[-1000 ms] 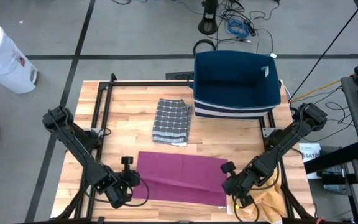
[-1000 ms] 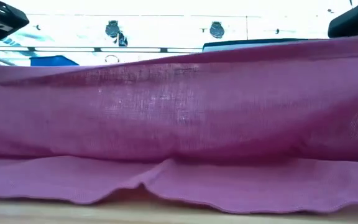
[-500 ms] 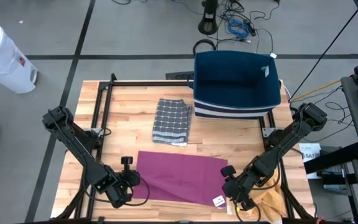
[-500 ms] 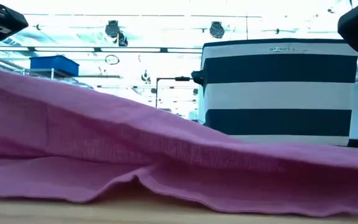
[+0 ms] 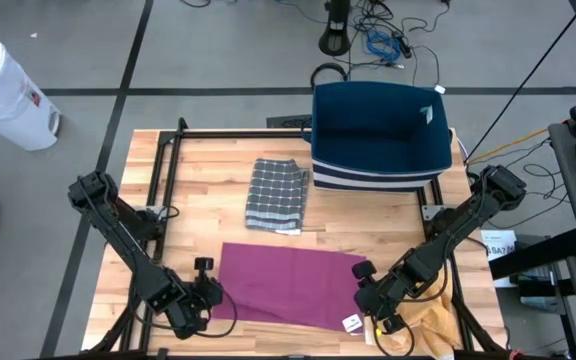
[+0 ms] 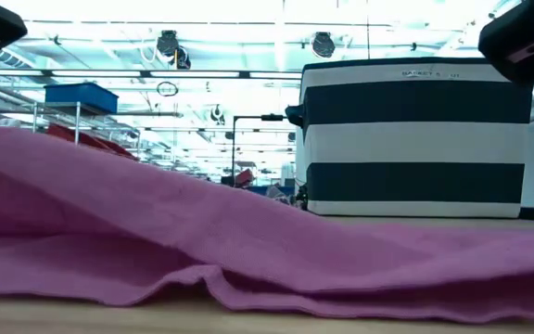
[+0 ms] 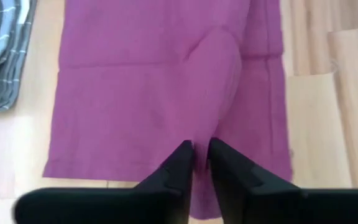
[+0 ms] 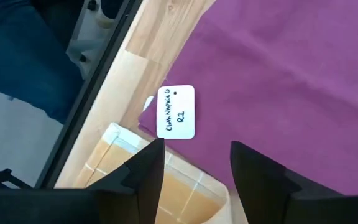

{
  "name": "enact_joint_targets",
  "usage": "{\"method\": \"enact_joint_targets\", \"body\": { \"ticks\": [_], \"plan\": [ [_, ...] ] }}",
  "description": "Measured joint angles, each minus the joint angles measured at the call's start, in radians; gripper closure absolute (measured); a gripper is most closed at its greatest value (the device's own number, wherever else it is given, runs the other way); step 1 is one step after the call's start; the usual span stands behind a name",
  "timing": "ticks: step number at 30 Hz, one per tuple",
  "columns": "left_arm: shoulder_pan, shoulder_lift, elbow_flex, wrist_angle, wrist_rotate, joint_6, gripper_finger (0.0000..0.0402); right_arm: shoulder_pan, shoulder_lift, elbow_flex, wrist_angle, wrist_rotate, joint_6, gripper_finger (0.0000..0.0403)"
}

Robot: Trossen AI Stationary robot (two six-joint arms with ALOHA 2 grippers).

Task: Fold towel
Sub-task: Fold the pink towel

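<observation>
Checking your table, you will find the purple towel (image 5: 290, 286) lying folded at the front edge, nearer you than the grey checked cloth (image 5: 277, 194) and the striped basket (image 5: 378, 135). Your left gripper (image 7: 200, 151) sits at the towel's left front corner, fingers narrowly parted with cloth between them. Your right gripper (image 8: 193, 149) stands apart, holding nothing, over the towel's right front corner beside a white label (image 8: 176, 112).

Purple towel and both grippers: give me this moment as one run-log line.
purple towel: left side raised off table, front edge rumpled | left gripper: narrow gap, at its front-left corner | right gripper: open, above its white tag | striped towel: folded behind
</observation>
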Motion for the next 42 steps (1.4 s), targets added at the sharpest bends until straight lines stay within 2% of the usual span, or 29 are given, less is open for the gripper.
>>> {"method": "enact_joint_targets", "body": {
  "ticks": [5,12,20,23,28,32,35,42],
  "plan": [
    [-0.024,0.0,0.0,0.031,0.0,-0.006,0.0298,-0.024,0.0,0.0,-0.015,0.003,-0.024,0.0234],
    [-0.052,0.0,0.0,0.024,-0.008,-0.043,0.0276,-0.054,0.0,0.0,-0.042,0.039,-0.053,0.0234],
    [-0.003,0.0,0.0,-0.058,-0.177,-0.05,0.0273,-0.091,0.0,0.0,-0.137,0.077,-0.019,0.0234],
    [0.034,0.0,0.0,-0.078,-0.207,-0.042,0.0273,-0.097,0.0,-0.001,-0.132,0.077,-0.017,0.0234],
    [0.08,0.0,0.0,-0.095,-0.181,-0.059,0.0273,-0.097,0.0,-0.001,-0.072,0.082,-0.049,0.0234],
    [0.086,0.0,0.0,-0.096,-0.138,-0.124,0.0273,-0.126,0.0,-0.001,0.042,0.136,-0.143,0.0234],
    [0.075,0.0,0.0,-0.089,-0.137,-0.188,0.0273,-0.169,0.0,0.0,0.111,0.118,-0.201,0.0234],
    [0.016,0.0,0.0,-0.058,-0.071,-0.338,0.0273,-0.249,0.0,-0.001,0.13,0.093,-0.318,0.0234]
  ]
}}
